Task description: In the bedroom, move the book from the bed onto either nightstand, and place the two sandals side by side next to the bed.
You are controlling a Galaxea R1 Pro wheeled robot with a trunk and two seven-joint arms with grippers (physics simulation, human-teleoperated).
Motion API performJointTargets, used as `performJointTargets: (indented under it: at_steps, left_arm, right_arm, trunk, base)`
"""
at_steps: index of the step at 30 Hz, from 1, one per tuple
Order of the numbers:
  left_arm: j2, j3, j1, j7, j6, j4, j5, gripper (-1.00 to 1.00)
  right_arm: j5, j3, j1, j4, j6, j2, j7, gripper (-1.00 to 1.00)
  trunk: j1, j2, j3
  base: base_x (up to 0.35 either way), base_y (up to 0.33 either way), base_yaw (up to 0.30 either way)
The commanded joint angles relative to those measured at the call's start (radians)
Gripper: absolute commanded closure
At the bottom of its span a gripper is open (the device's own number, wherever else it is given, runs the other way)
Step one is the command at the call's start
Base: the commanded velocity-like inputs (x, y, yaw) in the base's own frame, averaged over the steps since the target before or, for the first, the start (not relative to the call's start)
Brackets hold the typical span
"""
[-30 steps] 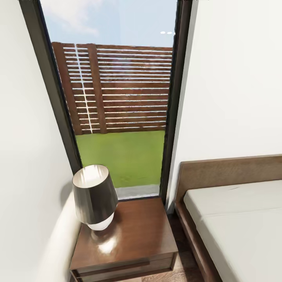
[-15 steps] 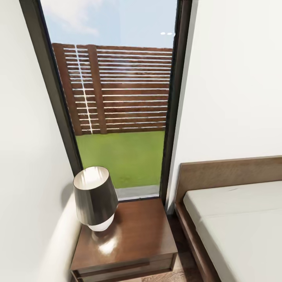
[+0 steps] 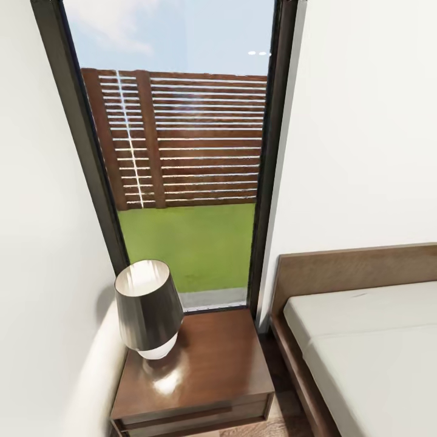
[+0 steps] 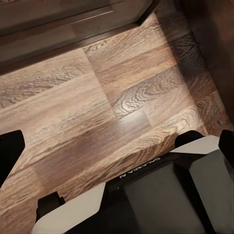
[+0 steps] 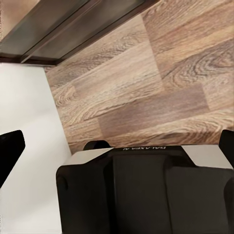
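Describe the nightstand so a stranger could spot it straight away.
Find the tall window looking onto grass and a slatted fence. Directly below it, left of the bed, stands the nightstand: small, glossy, reddish-brown, and carrying a dark-shaded lamp.

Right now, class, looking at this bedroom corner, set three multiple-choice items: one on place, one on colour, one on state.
1. Where does the lamp stand?
A. on the nightstand
B. on the bed
C. on the floor

2. What colour is the mattress?
A. blue
B. white
C. red

3. How is the left claw?
A. shut on a book
B. shut on a sandal
C. open, holding nothing

Answers: 1 A, the lamp rests on the nightstand's glossy top. 2 B, the mattress is plain white. 3 C, bare wooden floor shows between its spread fingertips.
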Motion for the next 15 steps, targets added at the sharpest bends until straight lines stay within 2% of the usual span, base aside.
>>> performJointTargets:
  at_steps: [1, 15]
  left_arm:
    - [0.000, -0.004, -0.001, 0.002, -0.010, 0.001, -0.010, -1.00]
    - [0.000, -0.004, -0.001, 0.002, -0.010, 0.001, -0.010, -1.00]
  right_arm:
    - [0.010, -0.009, -0.001, 0.002, 0.001, -0.001, 0.002, -1.00]
    - [0.010, -0.009, -0.001, 0.002, 0.001, 0.000, 0.002, -1.00]
  trunk:
    - [-0.004, 0.006, 0.002]
    - [-0.057, 0.104, 0.046]
  base:
    - [0.000, 0.000, 0.000]
    - [0.000, 0.000, 0.000]
